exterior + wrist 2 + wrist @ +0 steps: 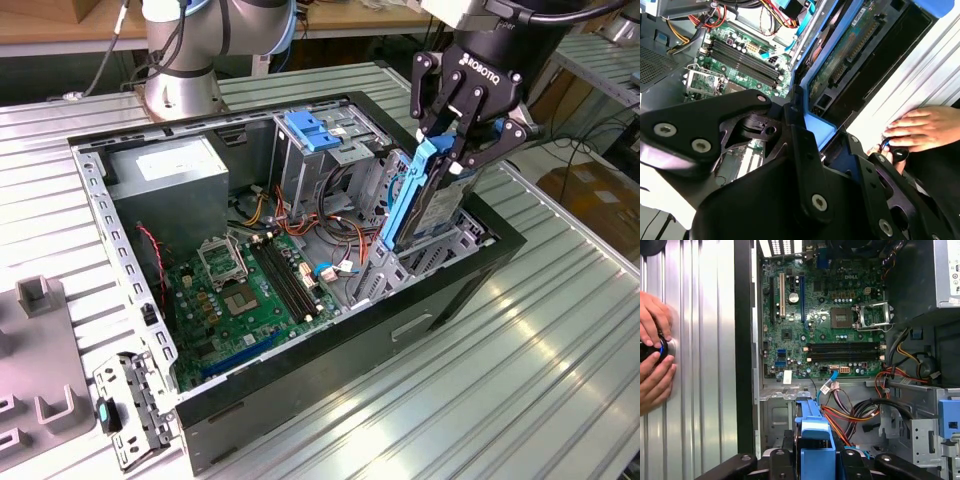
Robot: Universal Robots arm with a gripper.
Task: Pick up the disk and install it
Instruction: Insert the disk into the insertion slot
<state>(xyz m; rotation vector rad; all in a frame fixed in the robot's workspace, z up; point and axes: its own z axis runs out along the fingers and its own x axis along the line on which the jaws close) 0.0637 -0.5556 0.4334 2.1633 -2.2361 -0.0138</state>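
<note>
Exterior view: the black 2-finger end effector [455, 150] has its fingers closed on the upper end of the flat silver-grey metal disk [432, 208], which is edged by a blue plastic carrier frame. The disk hangs on edge directly below the end effector, leaning a little. Its lower end is down at the grey metal rails of the drive bay [405, 268] at the front of the open black computer case [420, 310]. It looks partly entered, not seated.

The main risk, as I judge it, is jamming. With that lean the blue frame may meet the rails off-square, and a push from above could wedge it or pivot it in a grip that holds only 1 end. The orange and red cable bundle [335, 235] lies just beside the bay, below and to one side of the end effector, and a stray loop could be pinched. In both wrist views a person's hands [652, 347] rest on the ribbed metal worktop [705, 390] just outside the case wall, near enough to be struck should the end effector swing outward.
</note>
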